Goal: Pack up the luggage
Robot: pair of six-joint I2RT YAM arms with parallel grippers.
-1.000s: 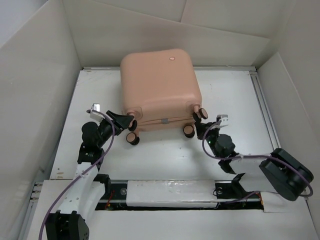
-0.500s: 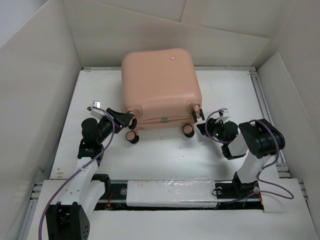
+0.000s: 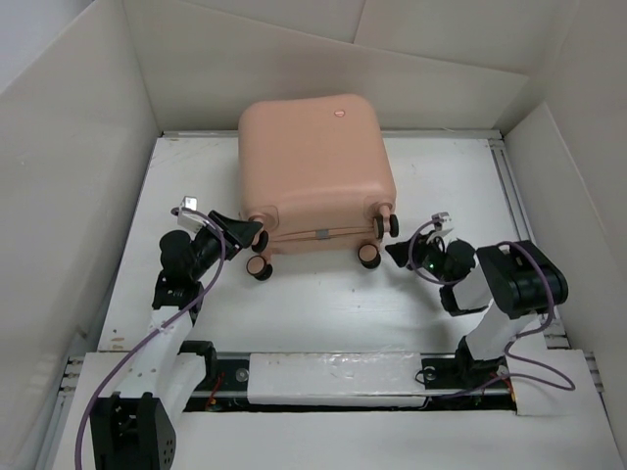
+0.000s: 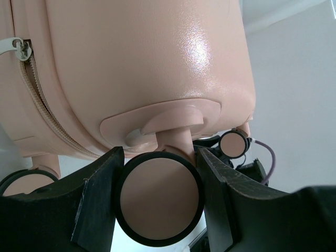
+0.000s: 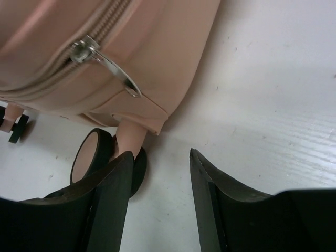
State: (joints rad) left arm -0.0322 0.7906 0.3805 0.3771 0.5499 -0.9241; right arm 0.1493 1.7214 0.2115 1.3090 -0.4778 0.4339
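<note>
Left wrist: left gripper (image 4: 157, 157) clamps round black-rimmed wheel (image 4: 159, 202) of glossy luggage (image 4: 147, 58); right gripper (image 5: 160, 155) gapes.

Both arms are chunky white links (image 3: 168, 338) with rounded black joint housings (image 3: 519, 279), and a loose purple-grey cable (image 4: 269, 156) loops along each one. The left gripper (image 4: 159, 153) and right gripper (image 5: 160, 155) have matte black, wedge-shaped plastic fingers (image 4: 97, 205). There's a tiny green light (image 3: 428, 262) on the right wrist.

Peach-pink hard-shell luggage (image 3: 315, 166) with rounded corners lies flat — zipped shut — at the far middle of the tabletop (image 3: 451, 176), its black-rimmed wheels (image 3: 369, 257) facing the near edge.
</note>
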